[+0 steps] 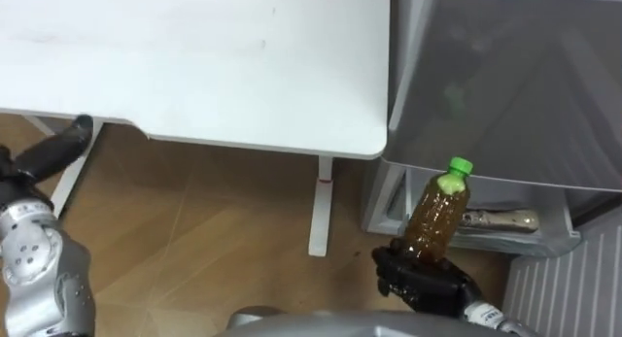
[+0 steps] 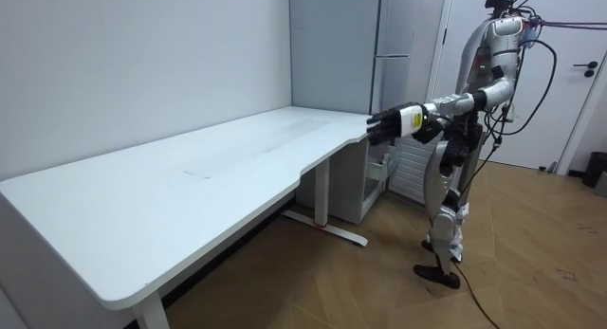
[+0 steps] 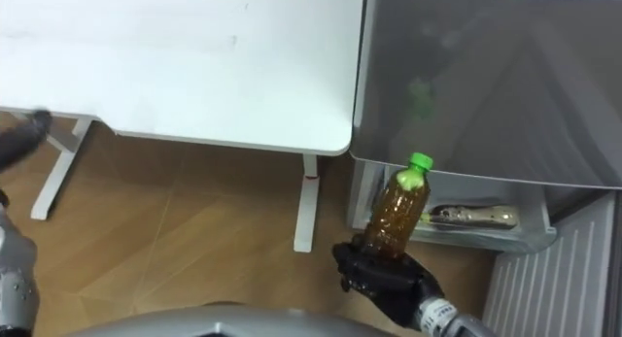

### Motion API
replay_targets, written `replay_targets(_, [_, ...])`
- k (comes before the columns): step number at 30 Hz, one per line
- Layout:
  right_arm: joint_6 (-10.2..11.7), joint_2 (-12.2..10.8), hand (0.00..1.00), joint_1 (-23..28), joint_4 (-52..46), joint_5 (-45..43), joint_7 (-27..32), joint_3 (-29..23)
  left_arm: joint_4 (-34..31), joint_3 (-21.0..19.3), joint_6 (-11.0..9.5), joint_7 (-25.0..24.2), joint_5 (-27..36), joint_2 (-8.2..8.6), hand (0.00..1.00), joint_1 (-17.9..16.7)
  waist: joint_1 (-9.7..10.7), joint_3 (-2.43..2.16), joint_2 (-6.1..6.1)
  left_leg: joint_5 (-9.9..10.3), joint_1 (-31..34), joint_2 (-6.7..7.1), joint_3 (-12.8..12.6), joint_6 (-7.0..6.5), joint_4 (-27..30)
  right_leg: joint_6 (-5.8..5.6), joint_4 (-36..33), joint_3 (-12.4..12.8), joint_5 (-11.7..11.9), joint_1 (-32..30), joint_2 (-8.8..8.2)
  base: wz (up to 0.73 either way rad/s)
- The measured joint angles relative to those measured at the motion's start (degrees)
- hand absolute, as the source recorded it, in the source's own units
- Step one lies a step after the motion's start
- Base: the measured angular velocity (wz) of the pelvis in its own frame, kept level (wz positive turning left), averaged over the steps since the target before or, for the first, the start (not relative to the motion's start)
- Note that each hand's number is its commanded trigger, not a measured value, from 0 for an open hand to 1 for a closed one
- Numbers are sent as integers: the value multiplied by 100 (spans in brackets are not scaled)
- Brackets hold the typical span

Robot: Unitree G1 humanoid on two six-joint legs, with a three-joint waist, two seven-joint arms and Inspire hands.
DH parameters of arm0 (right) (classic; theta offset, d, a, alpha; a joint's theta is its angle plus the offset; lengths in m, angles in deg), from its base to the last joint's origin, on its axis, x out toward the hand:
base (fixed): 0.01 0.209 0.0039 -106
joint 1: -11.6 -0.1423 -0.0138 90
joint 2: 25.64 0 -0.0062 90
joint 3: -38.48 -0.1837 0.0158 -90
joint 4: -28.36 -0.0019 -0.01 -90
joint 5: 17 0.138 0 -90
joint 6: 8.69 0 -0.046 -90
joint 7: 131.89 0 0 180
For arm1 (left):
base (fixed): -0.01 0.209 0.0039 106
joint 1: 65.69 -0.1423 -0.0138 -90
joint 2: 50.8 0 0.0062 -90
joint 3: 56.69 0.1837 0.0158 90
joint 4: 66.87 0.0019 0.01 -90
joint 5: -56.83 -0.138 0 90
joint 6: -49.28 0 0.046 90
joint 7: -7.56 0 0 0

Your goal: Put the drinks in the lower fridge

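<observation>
One bottle (image 1: 439, 213) sits gripped in my curled right robot hand (image 1: 425, 284); the open lower fridge (image 1: 544, 242), at one o'clock, awaits it.

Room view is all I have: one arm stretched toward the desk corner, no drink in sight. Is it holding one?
Observer: Yes. The right hand has its fingers curled round the base of a bottle, low in front of the fridge.
Operator: Upright?
Observer: Roughly, leaning a little. The green cap is on top and there is brown liquid inside.
Operator: Lower fridge open?
Observer: The lower compartment looks open, just beyond the bottle. A pale long item lies in it; I cannot tell what it is.
</observation>
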State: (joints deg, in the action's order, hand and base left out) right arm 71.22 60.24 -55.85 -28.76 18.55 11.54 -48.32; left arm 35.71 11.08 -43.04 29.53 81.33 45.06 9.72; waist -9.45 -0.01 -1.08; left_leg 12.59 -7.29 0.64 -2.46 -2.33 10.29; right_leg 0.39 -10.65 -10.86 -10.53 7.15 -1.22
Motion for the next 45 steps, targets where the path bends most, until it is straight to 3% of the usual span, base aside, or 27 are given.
replay_targets(8, [83,-100,100,-242,927,298,232,-71,1566,511,-6,62,530,36,0,-311,117,7,180,5,-22,17,-19,-6,-2,-9,105,-14,-13,110,-14,1])
replay_targets(15, [85,-114,100,-397,1654,977,711,-281,3019,671,127,-246,620,44,0,-401,156,0,121,6,-189,6,-79,-3,-92,-8,182,63,-11,227,20,-5])
replay_targets(18, [90,-116,100,-479,2039,1410,946,-378,3622,726,204,-569,623,52,0,-390,211,3,62,34,-172,0,-56,6,-83,-9,198,36,-11,272,29,4])
replay_targets(20, [91,-125,100,-583,2303,1829,1201,-435,4044,969,261,-833,623,71,0,-396,297,9,2,50,-128,-2,-51,5,-83,-9,198,1,-11,254,24,4])
replay_targets(24, [93,-122,100,-603,2328,2555,1532,-437,4370,1290,364,-1185,570,84,0,-458,299,11,-15,49,-106,5,-54,6,-86,-9,182,4,-11,214,27,-2])
replay_targets(32, [146,-187,100,-1030,2348,3914,1979,-452,4709,1568,566,-2019,-461,90,0,-444,504,26,27,46,-27,19,-46,9,-20,-16,210,-20,-19,194,20,3])
replay_targets(40, [214,-208,100,-1318,2347,4764,2183,-453,4708,1857,712,-2164,-1522,75,0,-328,629,56,-12,49,197,34,37,5,151,-23,204,-106,-30,81,-9,7])
replay_targets(45, [318,-197,100,-1784,2716,4797,2324,-485,4778,2030,731,-2213,-1979,39,0,-78,688,37,-93,46,622,67,112,4,340,-13,123,-202,-24,-250,-19,10])
